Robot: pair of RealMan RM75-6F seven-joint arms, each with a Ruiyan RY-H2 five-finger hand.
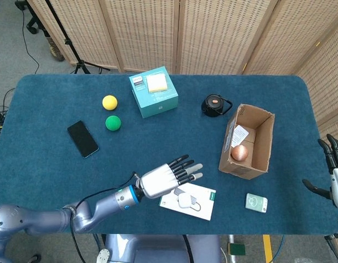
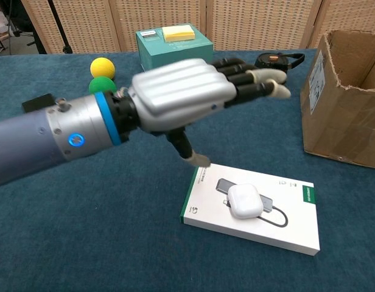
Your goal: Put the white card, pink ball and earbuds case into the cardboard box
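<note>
white earbuds case sits loose on the white card, box not yet reached

white earbuds case (image 2: 245, 201) lies flat on the white card (image 2: 254, 210), near the front edge of the blue table (image 1: 48, 153). the left hand (image 2: 187, 94) hovers above and to the card's left, fingers spread and straight, holding nothing; the case lies below and just right of its thumb, apart from it. the right hand (image 1: 333, 170) waits spread at the table's far right edge, empty. the pink ball (image 1: 240, 153) is already in the cardboard box (image 1: 265, 142). the step in hand looks like taking up the case or the card; next the left hand would need to descend, close on the case, and carry it right to the box.
</note>
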